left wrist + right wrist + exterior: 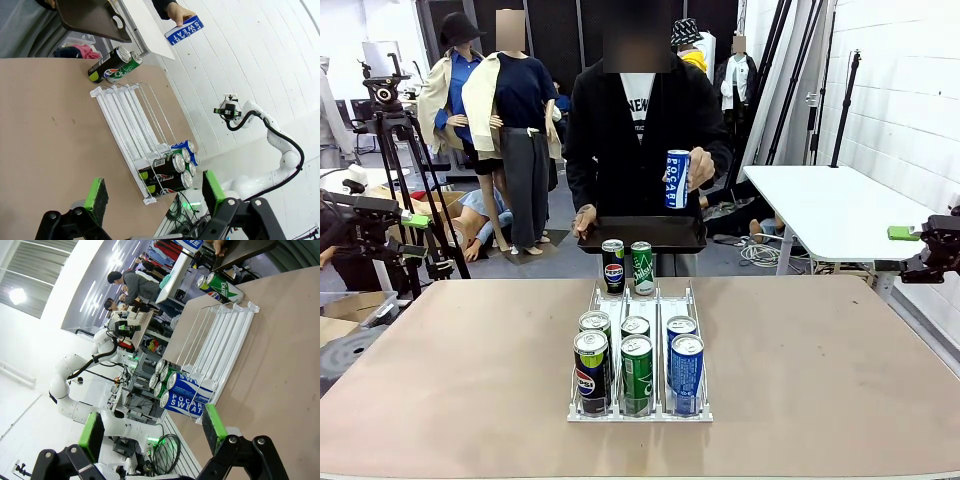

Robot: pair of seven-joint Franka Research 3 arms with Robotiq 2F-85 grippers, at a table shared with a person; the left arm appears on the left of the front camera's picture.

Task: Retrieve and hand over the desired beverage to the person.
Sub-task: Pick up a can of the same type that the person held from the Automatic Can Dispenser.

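Six shiny cans (637,370) in clear rack (651,303)

**Bright, even light; wrist views bend at the edges**

The front view is bright, lit evenly from above, and sharp throughout. The cans (638,365) cast only short, soft shadows on the table (820,380), and their tops catch small glints. In the left wrist view the white wall (260,75) is bright but keeps its detail. In the right wrist view a lamp (17,296) at the top left corner burns to white. Both wrist views bow straight lines near their edges.
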